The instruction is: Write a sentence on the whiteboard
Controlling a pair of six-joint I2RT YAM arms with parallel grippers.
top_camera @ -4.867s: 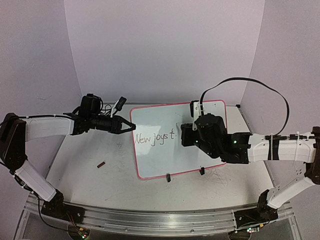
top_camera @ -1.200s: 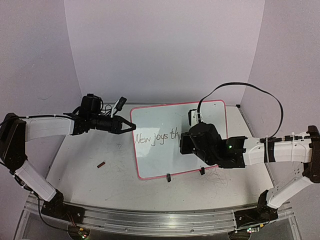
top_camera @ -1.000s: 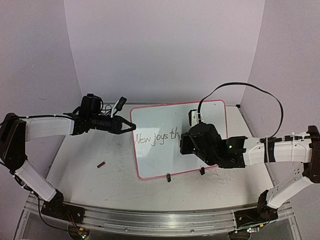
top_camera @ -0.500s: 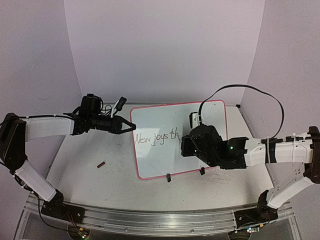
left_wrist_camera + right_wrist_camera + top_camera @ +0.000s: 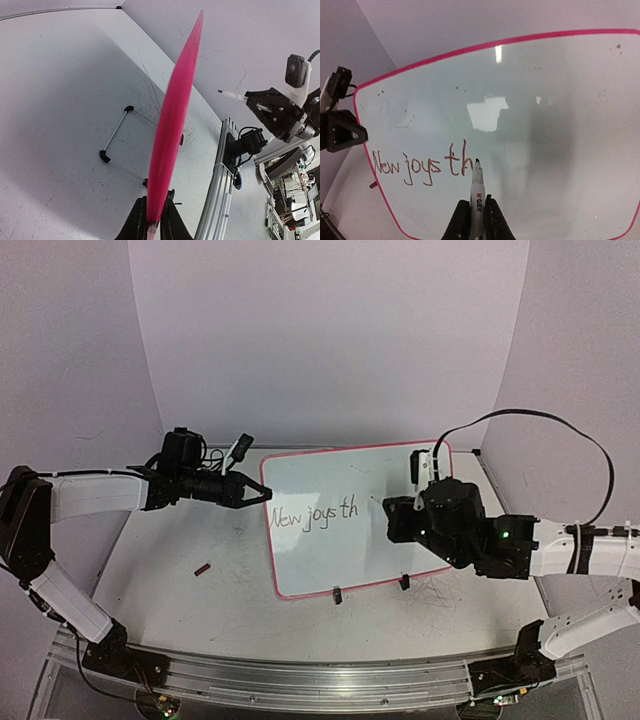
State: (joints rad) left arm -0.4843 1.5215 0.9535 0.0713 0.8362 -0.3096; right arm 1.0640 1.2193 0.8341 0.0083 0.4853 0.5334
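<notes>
The whiteboard (image 5: 330, 555), white with a red-pink rim, lies tilted on the table. The sentence (image 5: 315, 515) on it reads "New joys th" and also shows in the right wrist view (image 5: 422, 167). My left gripper (image 5: 262, 493) is shut on the board's left rim, which is a pink edge (image 5: 175, 100) between its fingers (image 5: 137, 220). My right gripper (image 5: 476, 198) is shut on a white marker (image 5: 477, 187). The marker's dark tip is just right of the "h"; I cannot tell whether it touches. In the top view the right gripper (image 5: 395, 518) is over the board's right half.
A small dark red-brown cap (image 5: 203, 567) lies on the table left of the board. Two black clips (image 5: 336, 594) (image 5: 404, 582) sit on the board's near rim. A thin wire stand (image 5: 117, 135) is under the board. A metal rail (image 5: 300, 680) runs along the front.
"th" has been added after "joys". My right arm has drawn back to the right. My left arm has not moved.
</notes>
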